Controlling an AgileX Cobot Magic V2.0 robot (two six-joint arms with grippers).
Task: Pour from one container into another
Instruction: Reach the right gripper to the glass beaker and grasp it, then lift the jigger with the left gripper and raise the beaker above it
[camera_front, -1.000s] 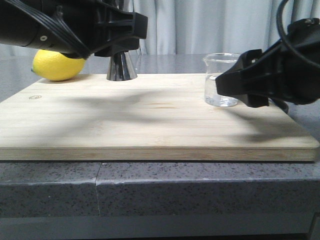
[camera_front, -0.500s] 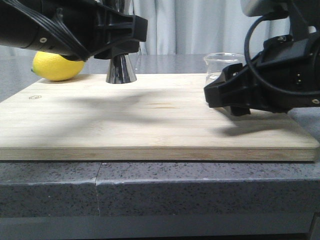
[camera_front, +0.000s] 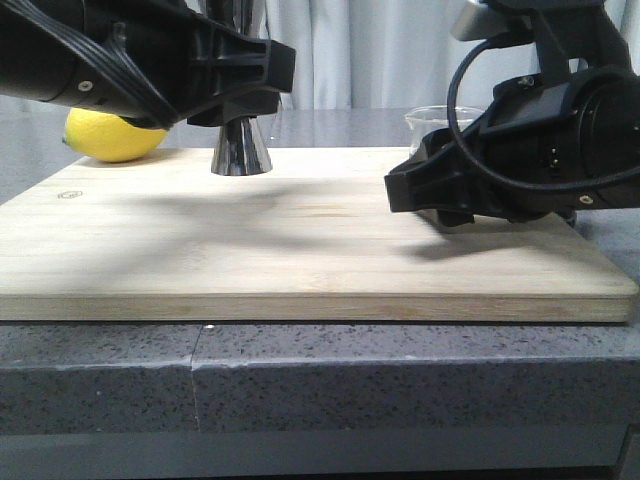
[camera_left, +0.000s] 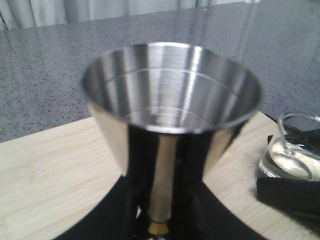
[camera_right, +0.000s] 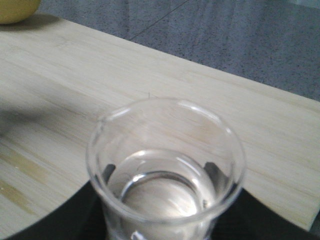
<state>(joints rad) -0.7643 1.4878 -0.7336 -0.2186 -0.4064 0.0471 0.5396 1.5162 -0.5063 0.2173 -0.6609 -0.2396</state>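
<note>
Clearly, the jigger (camera_front: 241, 146) was gripped by the left tool (camera_front: 238, 70) at the wooden board's (camera_front: 300, 250) far edge, near a lemon (camera_front: 110, 135). The beaker (camera_right: 165, 170), holding clear liquid, was clamped in the right tool (camera_front: 425, 190) above the board's right side.

Jigger (camera_left: 170, 115): polished steel, mirror-glossy, faint ring lines inside the cup, brass-coloured band at the waist. Beaker (camera_right: 165, 170): clear smooth glass, glossy rim, clear liquid inside. Cutting board (camera_front: 300, 240): pale bamboo-like wood, visible strip grain, matt to satin finish. Bench (camera_front: 300, 380): dark grey speckled stone, slight sheen, with a seam. Lemon (camera_front: 112, 135): yellow, finely dimpled skin, dull gloss. Both arm housings: black matt plastic. Curtain (camera_front: 400, 50) behind: pale pleated cloth.
</note>
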